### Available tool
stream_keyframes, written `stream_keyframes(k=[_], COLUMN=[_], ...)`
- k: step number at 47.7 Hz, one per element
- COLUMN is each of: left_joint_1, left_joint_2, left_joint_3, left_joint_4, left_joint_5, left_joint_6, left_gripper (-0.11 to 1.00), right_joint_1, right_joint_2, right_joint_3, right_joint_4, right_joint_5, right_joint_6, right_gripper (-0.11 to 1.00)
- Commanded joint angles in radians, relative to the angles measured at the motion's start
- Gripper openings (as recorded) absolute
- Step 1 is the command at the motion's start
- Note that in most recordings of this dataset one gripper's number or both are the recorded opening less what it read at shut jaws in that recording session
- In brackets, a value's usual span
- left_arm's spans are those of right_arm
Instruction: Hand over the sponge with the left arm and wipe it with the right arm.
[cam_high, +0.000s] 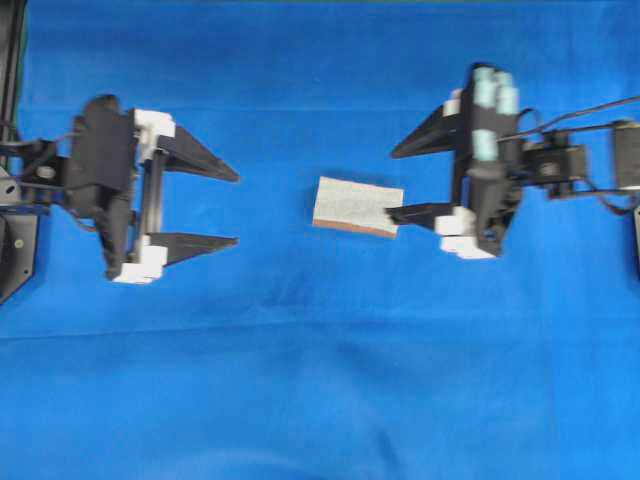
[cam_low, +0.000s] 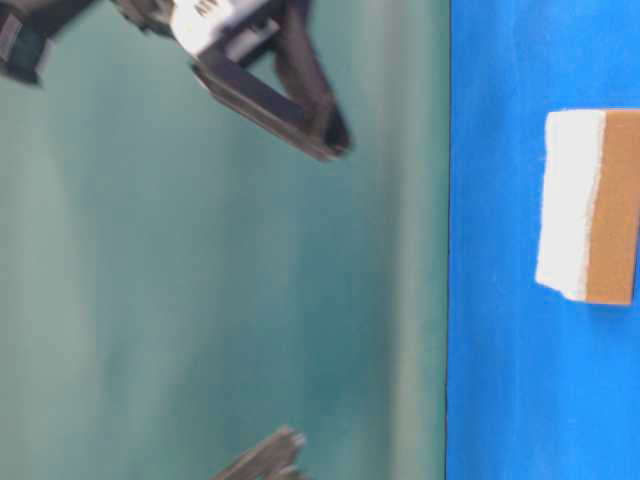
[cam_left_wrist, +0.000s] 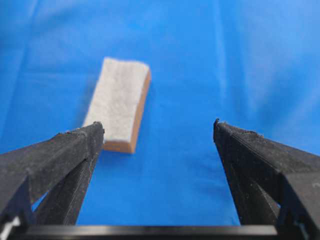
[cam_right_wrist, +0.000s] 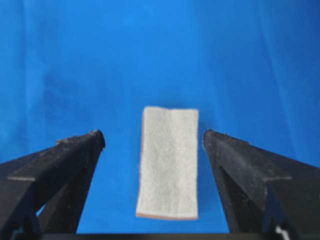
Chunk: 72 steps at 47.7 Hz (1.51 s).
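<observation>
The sponge (cam_high: 357, 206) lies flat on the blue cloth near the middle, grey-white face up with a thin orange-brown layer under it. My left gripper (cam_high: 237, 209) stands open to its left, well apart from it. In the left wrist view the sponge (cam_left_wrist: 120, 102) lies ahead, just beyond the left fingertip (cam_left_wrist: 95, 132). My right gripper (cam_high: 390, 184), the one with teal patches, is open at the sponge's right end. One of its fingers (cam_high: 410, 212) overlaps the sponge's edge. In the right wrist view the sponge (cam_right_wrist: 170, 165) lies lengthwise between the spread fingers of the right gripper (cam_right_wrist: 152, 136), untouched.
The blue cloth (cam_high: 320, 380) covers the whole table. A black frame (cam_high: 10, 60) runs along the left edge and cables (cam_high: 590, 110) trail from the right arm. The table-level view is turned sideways, with the sponge (cam_low: 590, 205) on the cloth and a green wall (cam_low: 200, 280) behind.
</observation>
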Motion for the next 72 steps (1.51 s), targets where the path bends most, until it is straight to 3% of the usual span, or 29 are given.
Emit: stream_keyframes(k=[1,19,37,55,72], left_joint_1=[-0.003,-0.003,-0.002,-0.002,0.003], left_joint_2=[-0.077,-0.434,-0.778,-0.816,-0.821], left_joint_3=[0.012,0.123,0.311,0.379,0.385], left_joint_4=[-0.002,-0.002,0.000,-0.002,-0.002], left_joint_5=[-0.002,0.152,0.229,0.210,0.210], left_joint_6=[0.000,0.009,0.011,-0.017,-0.026], left_gripper=[0.88,0.88,0.88,0.88,0.88], right_joint_1=[0.002,0.002,-0.002,-0.057,-0.077], right_joint_2=[-0.084,-0.479,-0.834,-0.867,-0.859], right_joint_3=[0.017,0.235,0.489,0.589,0.591], right_joint_4=[0.002,-0.002,0.003,0.021,0.025], right_joint_5=[-0.003,0.021,0.021,-0.083,-0.098], right_joint_6=[0.002,0.002,0.005,0.008,0.008], right_gripper=[0.74,0.74,0.74,0.73,0.73])
